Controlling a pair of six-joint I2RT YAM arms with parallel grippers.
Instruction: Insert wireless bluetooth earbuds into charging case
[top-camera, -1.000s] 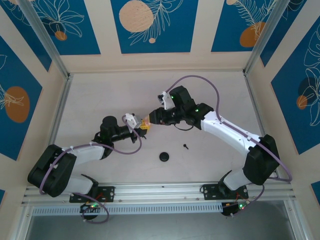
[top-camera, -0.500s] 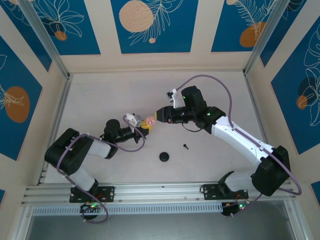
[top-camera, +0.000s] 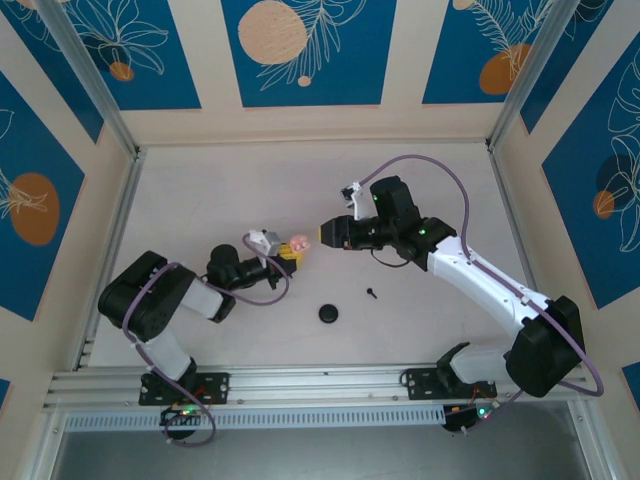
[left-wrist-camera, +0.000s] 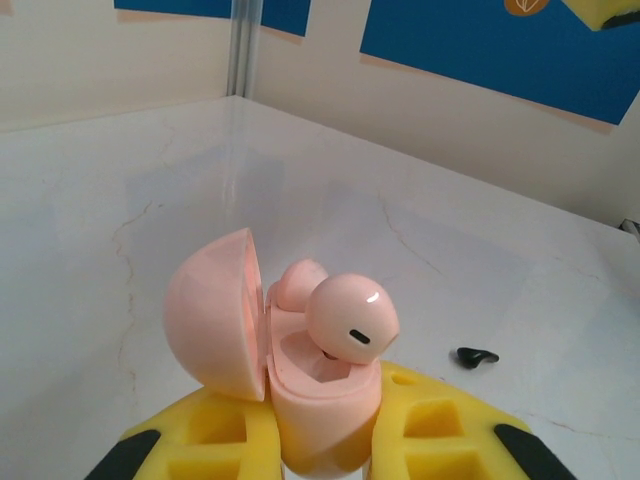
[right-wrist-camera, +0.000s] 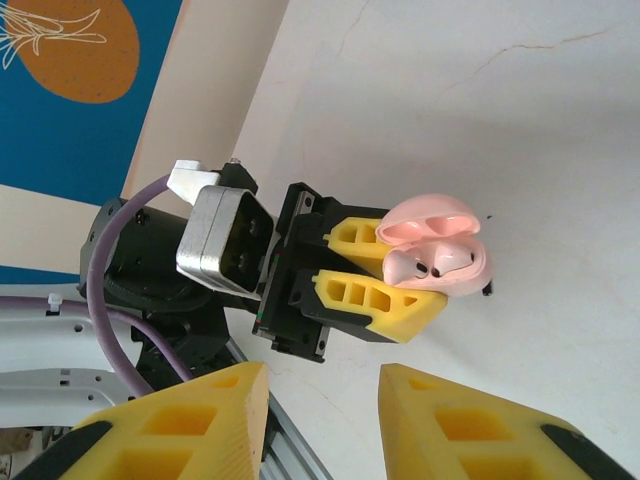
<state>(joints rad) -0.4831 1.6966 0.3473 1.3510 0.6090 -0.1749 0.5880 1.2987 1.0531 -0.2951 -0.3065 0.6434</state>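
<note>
Left gripper (top-camera: 289, 252) clamps the open charging case (left-wrist-camera: 300, 350) between its jaws.

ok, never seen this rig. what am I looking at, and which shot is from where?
Two robot arms, left and right, are bolted to a table. The wide picture comes from a fixed camera overhead; the other two come from cameras on each wrist. The left end effector grips an open pink case with two pink buds sitting in it. The right end effector is open and empty, facing the case. On the table lie a black disc and a tiny black bit, too small to identify.
</note>
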